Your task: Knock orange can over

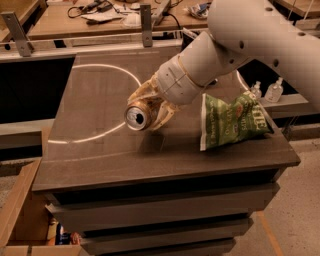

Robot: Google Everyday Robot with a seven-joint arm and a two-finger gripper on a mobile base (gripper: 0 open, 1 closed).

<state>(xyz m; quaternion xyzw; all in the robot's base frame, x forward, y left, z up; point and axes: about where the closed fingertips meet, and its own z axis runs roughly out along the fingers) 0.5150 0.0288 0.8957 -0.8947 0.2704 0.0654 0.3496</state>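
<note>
The orange can (139, 115) lies on its side, its silver top with the pull tab facing the camera, at the middle of the dark cabinet top (95, 100). My gripper (150, 107) is shut on the can: one pale finger arches over its top and another (162, 116) curls along its right side. The white arm runs from the upper right down to the can. The can looks held slightly above or just on the surface; I cannot tell which.
A green chip bag (232, 122) lies right of the gripper near the right edge. Two small clear bottles (272, 90) stand on a ledge behind it. A cluttered wooden bench (100, 15) runs along the back. A cardboard box (20, 215) sits on the floor at lower left.
</note>
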